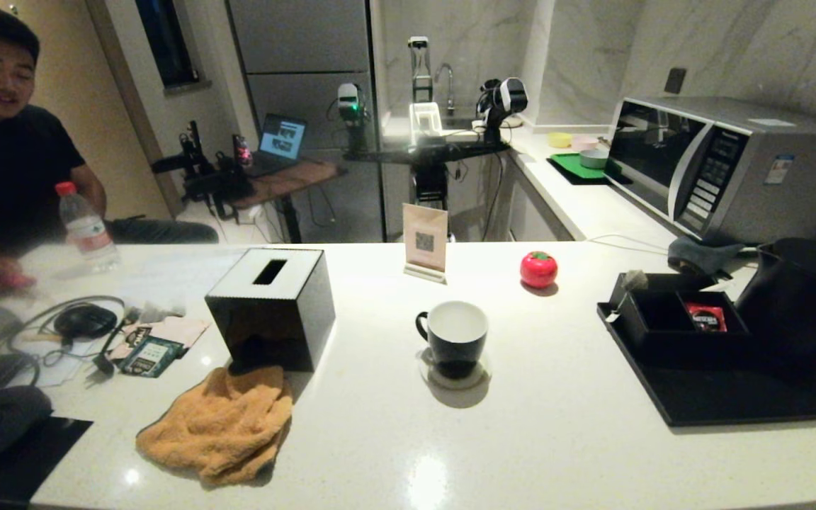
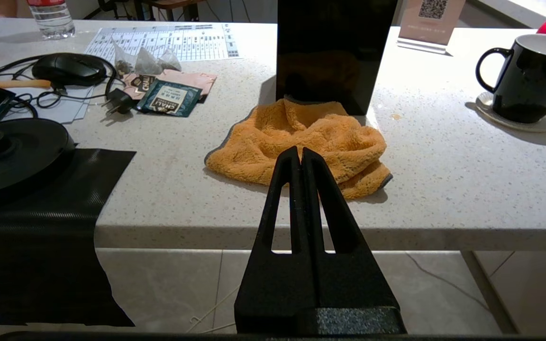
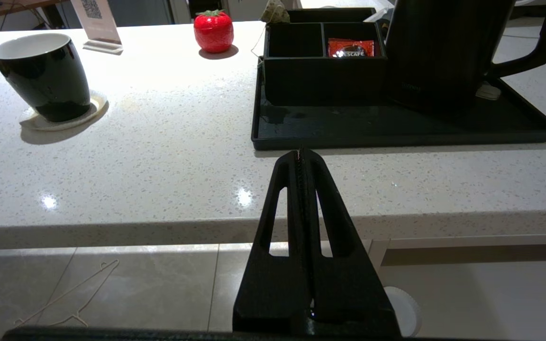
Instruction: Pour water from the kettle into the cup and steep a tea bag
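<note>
Your right gripper (image 3: 303, 154), fingers pressed together above the counter's near edge, is the nearer arm: the large matte black kettle (image 3: 439, 52) stands ahead on the black tray's (image 3: 396, 128) far right corner.

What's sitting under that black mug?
The cup stands on a small pale round coaster, whose rim shows around its base. The coaster's middle is covered by the mug.
</note>
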